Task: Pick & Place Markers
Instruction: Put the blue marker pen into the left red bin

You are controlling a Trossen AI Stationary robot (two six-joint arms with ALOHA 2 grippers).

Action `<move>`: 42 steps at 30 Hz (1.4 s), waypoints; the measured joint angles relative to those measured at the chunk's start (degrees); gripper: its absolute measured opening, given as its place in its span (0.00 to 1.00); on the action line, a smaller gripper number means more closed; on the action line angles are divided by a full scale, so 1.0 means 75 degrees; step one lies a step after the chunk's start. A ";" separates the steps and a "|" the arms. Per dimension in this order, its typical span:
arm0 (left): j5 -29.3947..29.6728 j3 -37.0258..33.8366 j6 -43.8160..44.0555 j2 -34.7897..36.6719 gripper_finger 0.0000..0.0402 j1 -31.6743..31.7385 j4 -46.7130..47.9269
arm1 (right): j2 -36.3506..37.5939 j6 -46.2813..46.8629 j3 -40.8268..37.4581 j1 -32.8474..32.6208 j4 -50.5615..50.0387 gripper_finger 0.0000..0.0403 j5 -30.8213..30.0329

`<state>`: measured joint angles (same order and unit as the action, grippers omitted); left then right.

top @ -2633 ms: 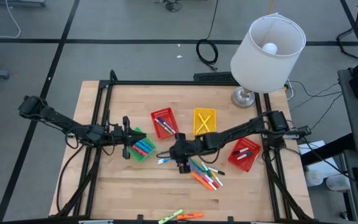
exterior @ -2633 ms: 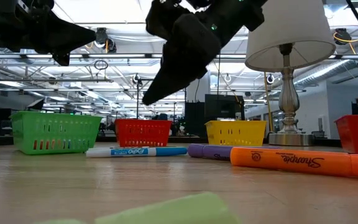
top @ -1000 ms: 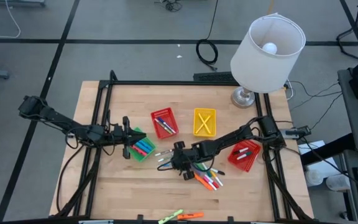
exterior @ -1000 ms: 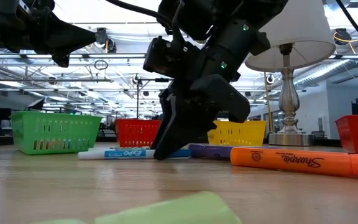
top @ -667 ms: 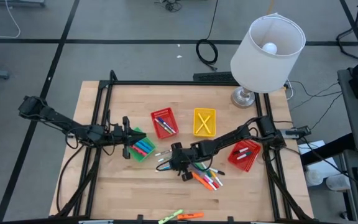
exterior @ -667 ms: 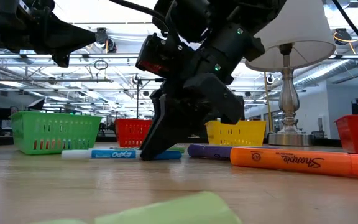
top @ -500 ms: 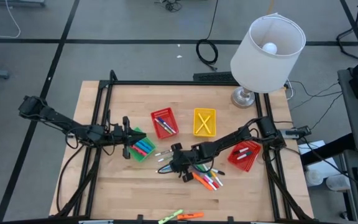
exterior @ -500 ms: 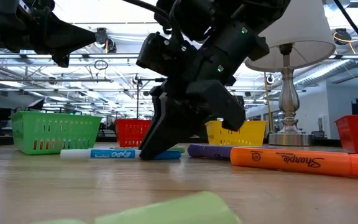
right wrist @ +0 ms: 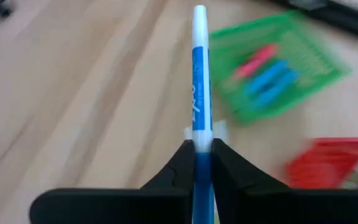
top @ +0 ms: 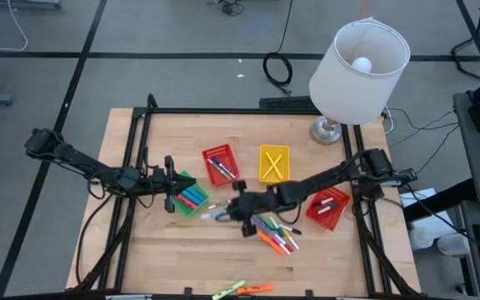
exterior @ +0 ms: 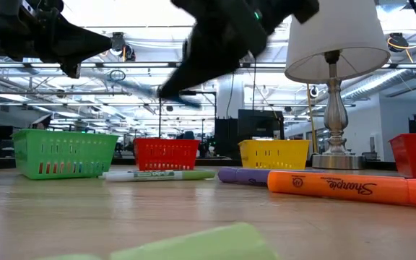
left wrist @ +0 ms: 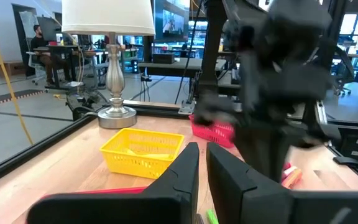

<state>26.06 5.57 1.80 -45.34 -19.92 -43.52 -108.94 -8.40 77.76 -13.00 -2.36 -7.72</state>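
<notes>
The right pincer [top: 226, 213] is raised above the middle of the worktop [top: 157, 258], clamped on a blue marker [right wrist: 200, 81] that juts forward from between its fingers [right wrist: 229, 167]. The left pincer [top: 172, 196] hovers at the green basket [top: 192, 198] toward the left edge, its fingers [left wrist: 182, 169] parted narrowly. Loose markers [top: 275, 236] lie clustered right of centre; two more lie at the front edge. A green marker [exterior: 157, 175] lies flat on the wood. Bare worktop remains front left. A lamp [top: 358, 60] occupies the back right corner.
</notes>
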 joint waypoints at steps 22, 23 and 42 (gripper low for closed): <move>0.0000 0.0002 -0.0003 0.0000 0.09 0.0001 -0.0023 | 0.0116 0.3138 0.0017 0.2381 0.1136 0.05 0.1232; -0.0002 0.0002 -0.0003 0.0000 0.09 0.0002 -0.0030 | 0.0048 0.3260 0.0017 0.2441 0.1284 0.05 0.1233; -0.0003 0.0002 -0.0001 0.0000 0.09 -0.0001 -0.0068 | -0.0826 0.3835 0.0022 0.3064 0.1106 0.05 0.1019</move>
<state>26.04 5.58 1.80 -45.34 -19.92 -44.03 -115.13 20.36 77.92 9.99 5.94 -0.08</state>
